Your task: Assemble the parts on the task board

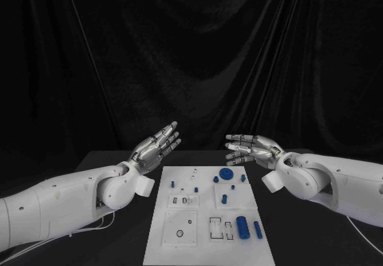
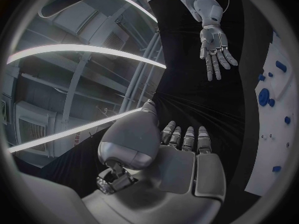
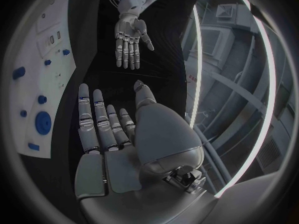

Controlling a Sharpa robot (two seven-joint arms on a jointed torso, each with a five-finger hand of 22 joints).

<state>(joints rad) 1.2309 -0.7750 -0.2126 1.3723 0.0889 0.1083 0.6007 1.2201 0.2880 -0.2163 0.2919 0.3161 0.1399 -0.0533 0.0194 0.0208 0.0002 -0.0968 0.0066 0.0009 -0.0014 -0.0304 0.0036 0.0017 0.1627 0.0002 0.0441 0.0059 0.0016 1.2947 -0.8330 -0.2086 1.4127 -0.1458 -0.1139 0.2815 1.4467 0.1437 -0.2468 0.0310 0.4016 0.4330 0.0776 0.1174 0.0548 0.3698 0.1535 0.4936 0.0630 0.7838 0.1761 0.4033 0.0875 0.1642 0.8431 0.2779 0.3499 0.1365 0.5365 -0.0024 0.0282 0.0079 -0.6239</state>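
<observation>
The white task board (image 1: 206, 252) lies lengthwise in the middle of the black table. Several blue parts sit on it: a round disc (image 1: 227, 174) near its far end, small pegs (image 1: 224, 198) in the middle, and two cylinders (image 1: 242, 227) near its front right. My left hand (image 1: 157, 146) floats above the table beyond the board's far left corner, fingers straight and apart, holding nothing. My right hand (image 1: 252, 148) hovers beyond the far right corner, also flat and empty. The board's edge with blue parts (image 2: 263, 96) shows in the left wrist view, and the disc (image 3: 43, 122) in the right wrist view.
Black cloth hangs behind the table. Bare black tabletop (image 1: 319, 244) lies on both sides of the board. Thin white cables trail under each forearm near the front edge.
</observation>
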